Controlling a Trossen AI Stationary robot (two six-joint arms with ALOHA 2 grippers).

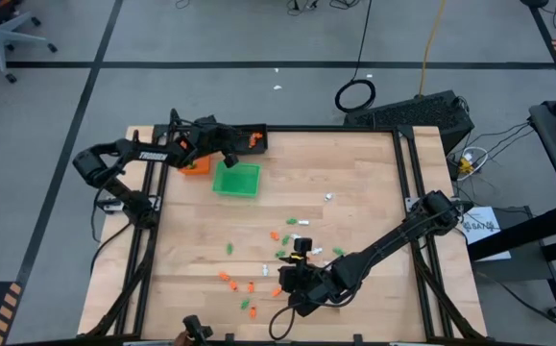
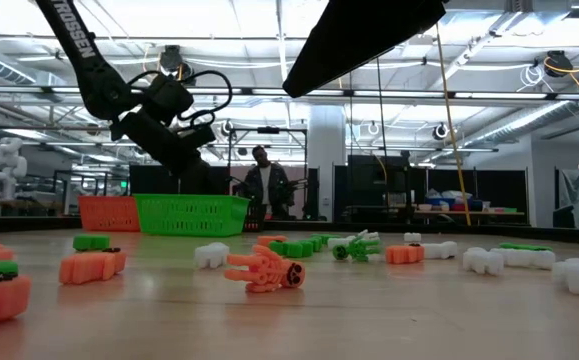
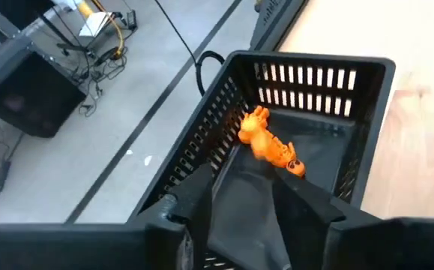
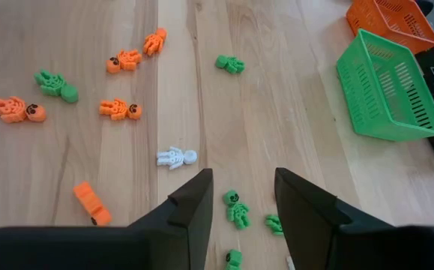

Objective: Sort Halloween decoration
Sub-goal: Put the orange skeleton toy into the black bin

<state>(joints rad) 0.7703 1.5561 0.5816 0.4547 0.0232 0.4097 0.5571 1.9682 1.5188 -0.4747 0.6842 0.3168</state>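
My left gripper (image 3: 250,199) is open and empty above the black tray (image 3: 366,112) at the table's far left; in the high view it (image 1: 231,144) is over the tray (image 1: 255,130). Two orange pieces lie on the tray's floor. Many tiny orange, green and white pieces lie scattered on the table's near middle (image 1: 278,255). My right gripper (image 4: 243,195) is open and empty above them (image 1: 287,281); a green piece (image 4: 235,208) lies on the table below the gap between its fingers, with a white one (image 4: 176,157) and orange ones (image 4: 121,109) beyond.
A green tray (image 1: 236,180) and an orange tray (image 1: 196,165) stand on the table beside the black one; both show in the low view (image 2: 191,213) (image 2: 107,212). A person (image 2: 262,185) stands in the room beyond the table. Bare wood (image 1: 374,183) lies at the far right.
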